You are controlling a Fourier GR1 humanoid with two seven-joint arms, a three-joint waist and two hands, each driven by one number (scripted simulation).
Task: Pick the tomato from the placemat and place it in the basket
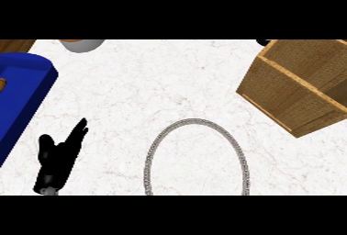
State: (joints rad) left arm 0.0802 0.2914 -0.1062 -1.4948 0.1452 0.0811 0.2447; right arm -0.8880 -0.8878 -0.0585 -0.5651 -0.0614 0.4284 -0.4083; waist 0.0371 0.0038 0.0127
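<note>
Left robot hand [59, 158]: at the lower left, over the table, fingers straight and pointing up and to the right, thumb apart; released, grasping nothing.
Right robot hand: does not show in the head view.
Table [156, 87]: white marbled top that carries all the things.
Placemat [195, 158]: a round mat, white like the table, with a grey beaded rim; it lies at lower centre and its near edge is cut by the view's lower edge. It is just right of the left robot hand, apart from it.
Tomato: cannot be seen on the placemat or anywhere else on the table; where it is cannot be told.
Basket [298, 87]: brown woven box at the upper right, turned at an angle, its open inside showing at the right edge; well apart from the placemat.
Blue tray [24, 92]: at the left edge, raised rim, partly cut off.
Grey cup [81, 45]: at the top edge, left of centre, only partly in view.
</note>
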